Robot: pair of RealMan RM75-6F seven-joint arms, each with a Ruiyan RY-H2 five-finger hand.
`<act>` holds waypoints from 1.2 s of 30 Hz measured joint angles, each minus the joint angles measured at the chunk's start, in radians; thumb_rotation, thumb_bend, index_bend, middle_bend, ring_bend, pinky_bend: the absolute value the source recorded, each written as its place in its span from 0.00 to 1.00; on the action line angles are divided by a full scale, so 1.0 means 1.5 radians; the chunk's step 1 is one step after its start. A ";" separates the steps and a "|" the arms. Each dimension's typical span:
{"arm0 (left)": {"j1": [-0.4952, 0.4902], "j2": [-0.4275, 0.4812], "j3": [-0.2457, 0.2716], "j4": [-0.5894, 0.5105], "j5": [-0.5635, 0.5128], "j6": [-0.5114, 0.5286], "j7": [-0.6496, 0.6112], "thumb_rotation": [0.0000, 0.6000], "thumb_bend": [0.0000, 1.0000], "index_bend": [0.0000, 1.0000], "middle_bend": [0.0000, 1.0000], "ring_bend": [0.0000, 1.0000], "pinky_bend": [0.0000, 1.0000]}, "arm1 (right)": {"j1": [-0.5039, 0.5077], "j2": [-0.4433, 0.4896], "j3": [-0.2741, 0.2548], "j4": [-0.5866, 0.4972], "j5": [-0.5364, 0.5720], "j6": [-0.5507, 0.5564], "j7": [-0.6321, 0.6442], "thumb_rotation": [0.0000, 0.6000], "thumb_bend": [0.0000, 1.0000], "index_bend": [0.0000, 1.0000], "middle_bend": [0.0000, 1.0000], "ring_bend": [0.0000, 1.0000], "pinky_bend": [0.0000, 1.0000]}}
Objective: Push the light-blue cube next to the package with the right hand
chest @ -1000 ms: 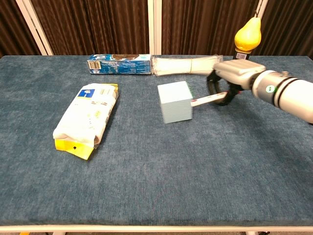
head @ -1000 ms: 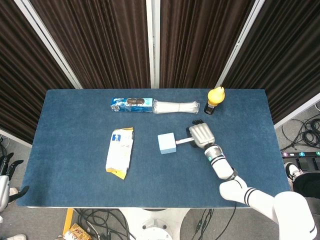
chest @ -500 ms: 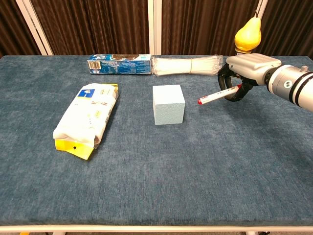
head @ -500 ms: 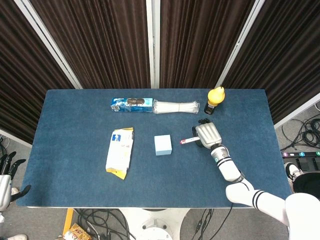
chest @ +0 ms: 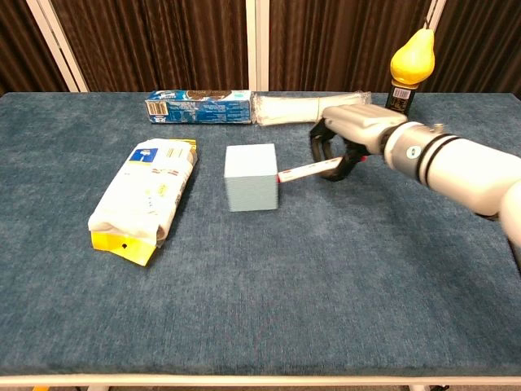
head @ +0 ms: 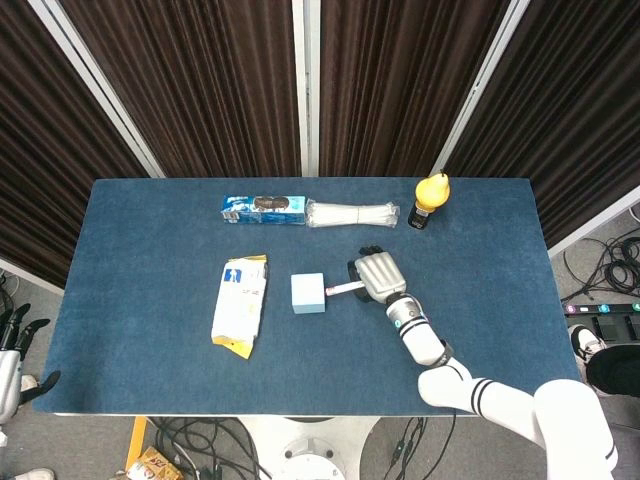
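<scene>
The light-blue cube (head: pixel 308 294) (chest: pixel 251 177) stands on the blue table (head: pixel 140 380), a short gap to the right of the white and yellow package (head: pixel 240 305) (chest: pixel 151 195), which lies flat. My right hand (head: pixel 377 275) (chest: pixel 350 134) is just right of the cube with its fingers curled in. One slim white, red-tipped marker (chest: pixel 303 171) sticks out from the hand and touches the cube's right face. My left hand (head: pixel 12 335) hangs off the table's lower left edge, fingers apart, holding nothing.
Along the back lie a blue cookie box (head: pixel 264 209) (chest: pixel 198 107) and a bundle of white ties (head: pixel 350 214) (chest: pixel 305 108). A dark bottle with a yellow pear-shaped top (head: pixel 431 200) (chest: pixel 409 69) stands at the back right.
The right hand drew back to the right, then came left again onto the cube. The cube has slid left, closer to the package.
</scene>
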 measured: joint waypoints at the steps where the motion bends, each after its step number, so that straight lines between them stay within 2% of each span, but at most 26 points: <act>1: 0.000 0.000 0.000 0.001 0.000 0.000 0.000 1.00 0.21 0.29 0.18 0.07 0.09 | 0.005 -0.007 0.001 0.001 0.003 0.000 -0.005 1.00 0.51 0.69 0.57 0.19 0.19; 9: 0.002 -0.001 0.001 0.006 0.000 0.000 -0.004 1.00 0.21 0.29 0.18 0.07 0.09 | 0.036 -0.057 0.013 0.002 0.035 0.002 -0.047 1.00 0.50 0.69 0.57 0.19 0.19; 14: 0.002 -0.002 0.001 0.007 0.002 0.001 -0.007 1.00 0.21 0.29 0.18 0.07 0.09 | 0.032 -0.049 0.009 -0.010 0.036 0.013 -0.052 1.00 0.50 0.69 0.57 0.19 0.19; 20: 0.000 -0.004 0.001 0.011 0.005 -0.001 -0.010 1.00 0.21 0.29 0.18 0.07 0.09 | -0.002 0.020 -0.006 -0.045 0.020 0.037 -0.038 1.00 0.50 0.69 0.57 0.19 0.19; 28: -0.007 -0.005 0.000 0.002 0.012 -0.004 0.000 1.00 0.21 0.29 0.18 0.07 0.09 | -0.088 0.162 -0.042 -0.076 0.000 0.060 0.038 1.00 0.50 0.68 0.55 0.19 0.19; 33: -0.010 -0.003 -0.001 -0.005 0.015 -0.006 0.007 1.00 0.21 0.29 0.18 0.07 0.09 | -0.122 0.191 -0.066 -0.047 -0.014 0.049 0.100 1.00 0.50 0.65 0.53 0.19 0.19; 36: -0.013 -0.002 -0.002 -0.012 0.018 -0.006 0.014 1.00 0.21 0.29 0.18 0.07 0.09 | -0.131 0.190 -0.077 -0.018 -0.028 0.037 0.130 1.00 0.47 0.59 0.48 0.18 0.18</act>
